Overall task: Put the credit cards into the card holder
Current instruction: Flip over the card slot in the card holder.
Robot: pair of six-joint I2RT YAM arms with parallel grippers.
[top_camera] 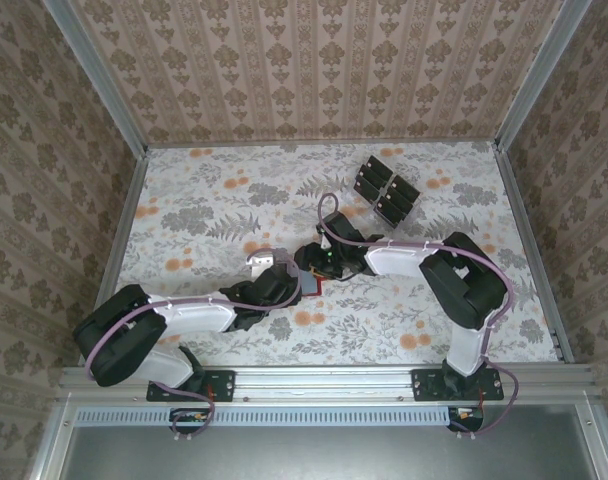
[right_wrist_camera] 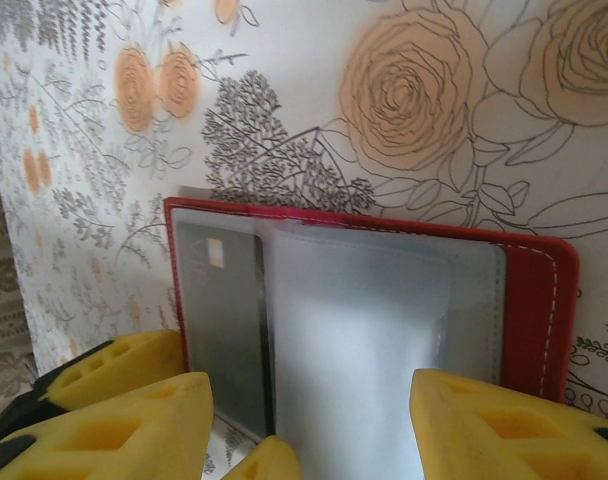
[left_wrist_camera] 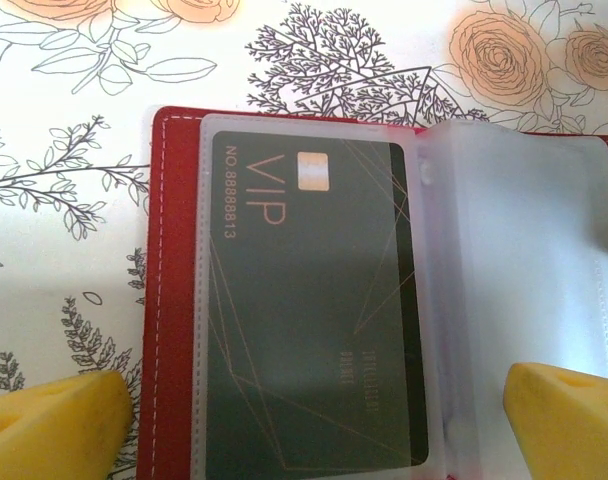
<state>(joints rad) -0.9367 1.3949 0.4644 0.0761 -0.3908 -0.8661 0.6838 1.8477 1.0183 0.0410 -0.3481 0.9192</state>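
The wallet [left_wrist_camera: 169, 300] lies open on the table [top_camera: 204, 215] where the two arms meet, one card [left_wrist_camera: 304, 300] already tucked in its clear sleeve. The left gripper [left_wrist_camera: 304, 435] is spread wide, a finger on either side of that page, I'd guess to keep it flat. The right gripper [right_wrist_camera: 309, 425] stands half spread over the loose sleeves, pinching nothing I can see, probably readying an empty pocket. More cards [top_camera: 384, 190] wait well apart, toward the far wall.

The card holder [left_wrist_camera: 169, 300] looks like matt red leather with pale stitching; its sleeves [left_wrist_camera: 524, 250] are smooth, frosted plastic. The credit card [left_wrist_camera: 314, 300] is matt and dark with coppery metallic print. My right fingertips [right_wrist_camera: 114, 425] are smooth and yellow, with hollow cut-outs.
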